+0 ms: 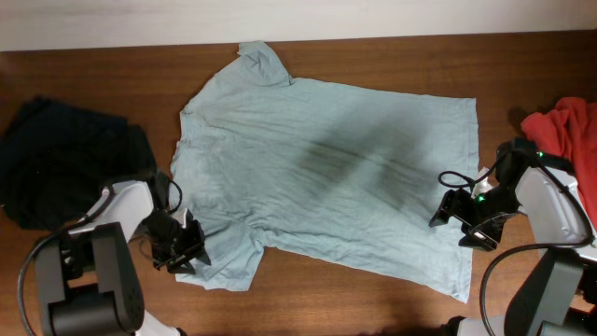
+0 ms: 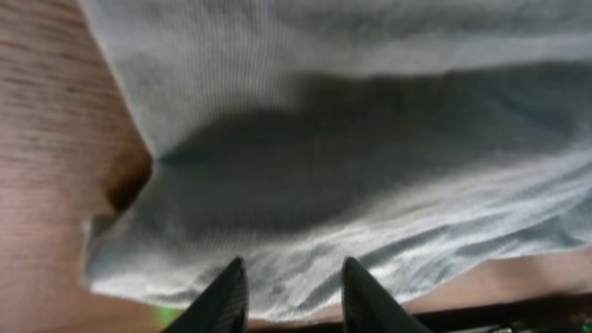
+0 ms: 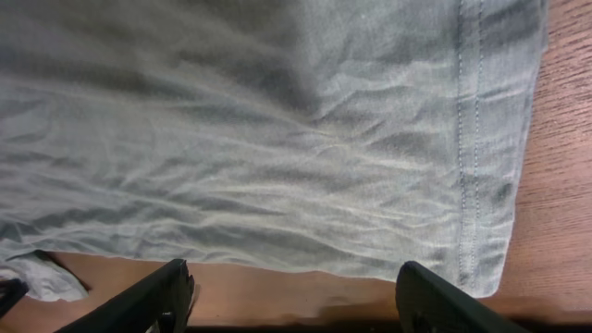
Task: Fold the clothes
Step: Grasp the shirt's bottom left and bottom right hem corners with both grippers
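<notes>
T-shirt (image 1: 326,159): pale grey-blue, short-sleeved, spread flat on the wooden table (image 1: 392,58) between the two grippers.
Left gripper (image 2: 291,298): fingers a little apart with a narrow gap. Their tips are at the edge of the lower sleeve (image 2: 185,250), and cloth fills the view ahead. I cannot tell whether they touch it.
Right gripper (image 3: 296,298): fingers wide apart, holding nothing. It is over the cloth, near the shirt's hem.
Hem (image 3: 470,139): a double row of stitching runs along it. Its corner lies just ahead of one right finger.
Dark garment (image 1: 65,168): heaped to the outer side of the left arm, apart from the T-shirt.
Red garment (image 1: 571,126): bunched on the outer side of the right arm.
</notes>
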